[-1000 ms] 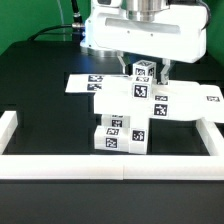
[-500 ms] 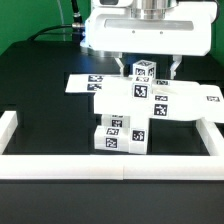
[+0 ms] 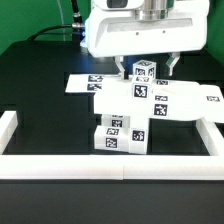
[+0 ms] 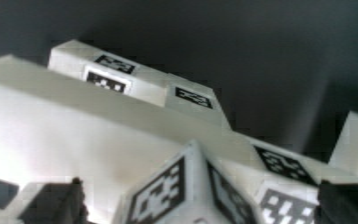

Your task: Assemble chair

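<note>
Chair (image 3: 130, 112) stands partly built under my gripper (image 3: 147, 68): seat on base, one post up. Jaws wide apart, gripping nothing; I reckon more parts left.

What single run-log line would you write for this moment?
step: chair assembly | gripper: open, straddling top post, not gripping | chair: upright, against front rail | marker board: behind

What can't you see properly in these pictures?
- The chair's back side, exterior view: its own front blocks hide it.
- The marker board, exterior view: the chair covers its middle.
- The chair's lower part, wrist view: cut off by the edge, and the tags are blurred.
</note>
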Robot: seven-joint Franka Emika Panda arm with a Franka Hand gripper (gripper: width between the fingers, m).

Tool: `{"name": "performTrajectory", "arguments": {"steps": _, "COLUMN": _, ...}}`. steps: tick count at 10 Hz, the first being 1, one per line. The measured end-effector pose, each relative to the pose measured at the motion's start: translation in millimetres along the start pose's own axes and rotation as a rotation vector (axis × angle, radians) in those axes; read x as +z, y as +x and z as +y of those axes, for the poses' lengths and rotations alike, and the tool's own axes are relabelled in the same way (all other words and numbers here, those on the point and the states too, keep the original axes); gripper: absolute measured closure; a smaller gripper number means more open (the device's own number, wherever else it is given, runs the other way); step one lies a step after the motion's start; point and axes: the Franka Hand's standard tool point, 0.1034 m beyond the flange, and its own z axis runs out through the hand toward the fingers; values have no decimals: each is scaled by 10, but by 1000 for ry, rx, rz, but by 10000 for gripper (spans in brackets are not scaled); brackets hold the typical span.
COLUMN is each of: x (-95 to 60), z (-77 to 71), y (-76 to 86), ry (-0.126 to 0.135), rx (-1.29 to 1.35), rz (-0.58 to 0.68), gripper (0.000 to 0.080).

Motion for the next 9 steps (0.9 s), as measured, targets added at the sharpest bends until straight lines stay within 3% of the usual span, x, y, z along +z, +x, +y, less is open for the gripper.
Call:
{"name": "performTrajectory", "arguments": {"steps": 7, "x": -1, "z": 61, "y": -9, "ry": -10, "rx": -366, "rz": -4, "gripper": 151}}
{"name": "performTrajectory", "arguments": {"steps": 9, "x": 4, "z": 63, "y": -12, "ry": -10, "rx": -357, "rz": -5, "gripper": 425}}
